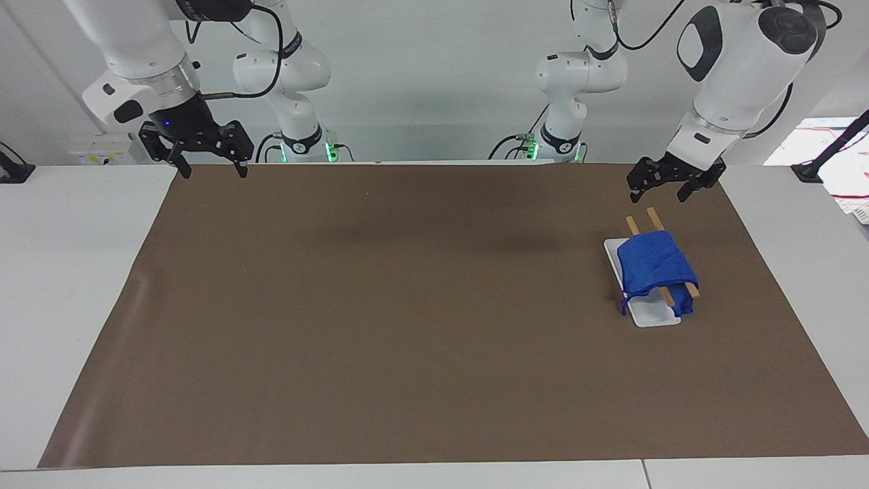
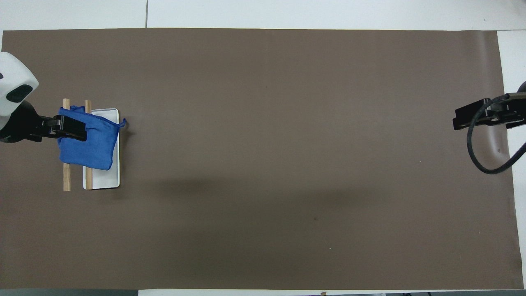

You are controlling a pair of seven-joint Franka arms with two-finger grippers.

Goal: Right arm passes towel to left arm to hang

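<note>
The blue towel hangs draped over two wooden rods of a rack with a white base, at the left arm's end of the table. Its small corner loop sticks out at one side. My left gripper is open and empty, raised over the rods and clear of the towel. My right gripper, with its blue light, is open and empty. It waits in the air over the mat's edge at the right arm's end.
A brown mat covers most of the white table. A black cable loops from the right wrist. Some gear and papers lie off the mat past the left arm's end.
</note>
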